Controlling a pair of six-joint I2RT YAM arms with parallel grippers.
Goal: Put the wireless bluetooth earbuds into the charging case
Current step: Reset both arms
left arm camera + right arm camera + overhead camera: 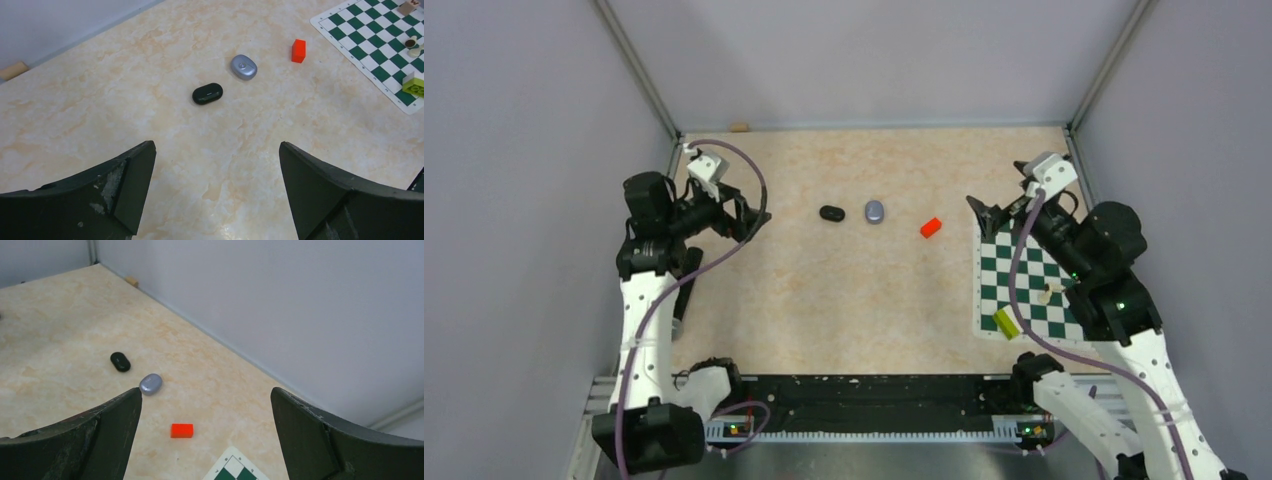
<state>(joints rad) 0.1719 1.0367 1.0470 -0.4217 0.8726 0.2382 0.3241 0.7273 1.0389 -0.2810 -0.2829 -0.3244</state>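
On the tabletop (824, 300), in its far half and a little left of the middle, the left case (831, 213) lies just beside the right case (875, 211), the two apart. A block (931, 227) sits to their right, slightly nearer. Further right a chessboard mat (999, 265) lies along the right edge, with a brick (1007, 322) on its near left corner and a small piece (1049, 292) behind that, to the right. The left pincer (757, 218) hangs left of the cases, the right pincer (984, 212) over the mat's far left corner. A chip (740, 127) rests against the far wall, toward the left
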